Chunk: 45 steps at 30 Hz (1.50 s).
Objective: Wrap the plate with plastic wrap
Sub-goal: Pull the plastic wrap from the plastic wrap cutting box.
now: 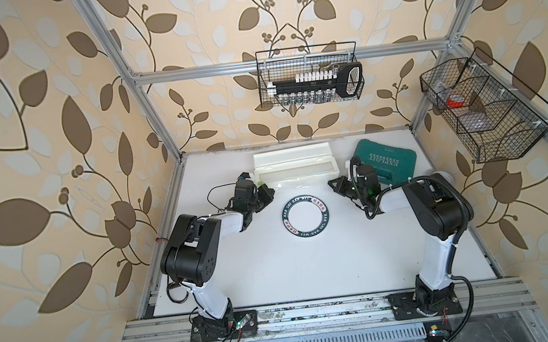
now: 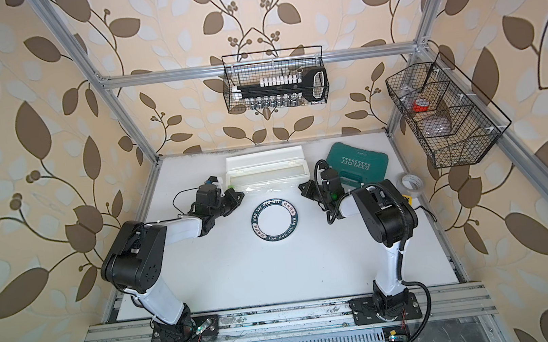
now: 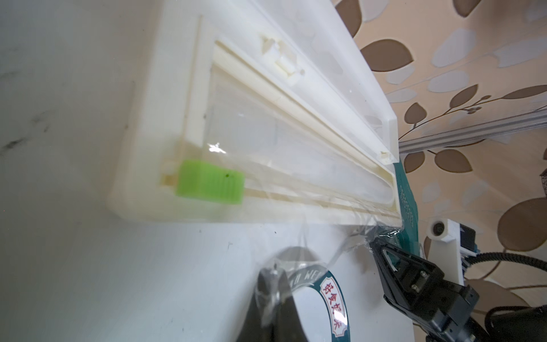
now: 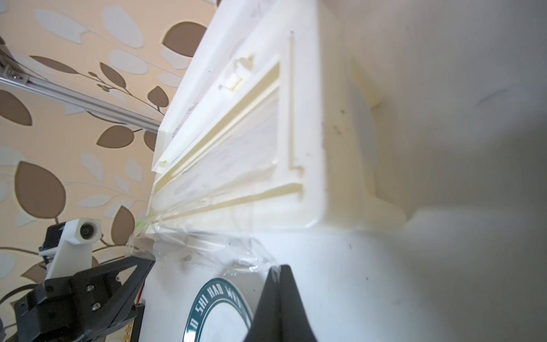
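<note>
Plastic wrap (image 1: pixel 303 186) is pinched at both near corners. The left gripper (image 1: pixel 270 192) has its jaws closed on the film at the plate's 10 o'clock, and the right gripper (image 1: pixel 331 183) is clamped on it at 1 o'clock. Between them the film runs as a crinkled strip out of the white dispenser box (image 1: pixel 295 167), whose green tab (image 3: pixel 211 185) sits at the box's left end. The plate (image 1: pixel 307 216) lies flat at mid-table, just on the near side of the film's free edge. Its dark rim reads "HAO SHI HAO WEI", with red characters on white patches. Bare table (image 1: pixel 278 278) lies open from the plate's 3 through 6 to 9 o'clock. A green case (image 1: pixel 387 161) marked "EXPLOIT" crowds 2 o'clock, close behind the right gripper.
</note>
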{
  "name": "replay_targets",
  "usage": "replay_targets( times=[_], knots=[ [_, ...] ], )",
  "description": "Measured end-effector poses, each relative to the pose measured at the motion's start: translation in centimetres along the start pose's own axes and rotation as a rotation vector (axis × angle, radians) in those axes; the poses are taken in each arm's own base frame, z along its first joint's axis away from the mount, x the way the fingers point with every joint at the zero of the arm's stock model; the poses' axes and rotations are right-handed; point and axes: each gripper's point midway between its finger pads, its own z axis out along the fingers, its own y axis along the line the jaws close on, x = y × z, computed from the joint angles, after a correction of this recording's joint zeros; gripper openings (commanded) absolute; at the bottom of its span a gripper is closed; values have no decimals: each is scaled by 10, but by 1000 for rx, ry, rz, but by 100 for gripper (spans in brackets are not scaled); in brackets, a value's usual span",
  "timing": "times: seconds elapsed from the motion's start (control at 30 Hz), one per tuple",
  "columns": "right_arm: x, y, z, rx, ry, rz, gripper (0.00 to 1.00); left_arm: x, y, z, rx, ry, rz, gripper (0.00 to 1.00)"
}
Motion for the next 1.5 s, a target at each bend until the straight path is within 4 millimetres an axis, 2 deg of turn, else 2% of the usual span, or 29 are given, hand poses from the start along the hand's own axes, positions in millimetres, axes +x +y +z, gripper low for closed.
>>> replay_targets(
  times=[0.1,0.23,0.53,0.67,0.87,1.17,1.4,1.5],
  knots=[
    [-14,20,-11,-32,-19,-10,0,-8,-13,-9,-9,5,-12,0],
    [-35,47,-20,-76,-46,-20,0,-30,-37,-17,-2,1,-20,0],
    [-70,90,-18,-112,-39,-20,0,-67,-77,-37,-10,39,-36,0],
    [-79,103,-22,-126,-41,-25,0,-81,-97,-47,5,47,-32,0],
    [-91,127,-39,-152,-47,-35,0,-89,-115,-59,15,72,-17,0],
    [-103,159,-77,-183,-75,-61,0,-96,-147,-91,63,62,19,0],
    [-112,189,-120,-225,-125,-102,0,-95,-178,-142,129,20,53,0],
    [-109,196,-140,-244,-146,-119,0,-87,-188,-165,173,10,71,0]
  ],
)
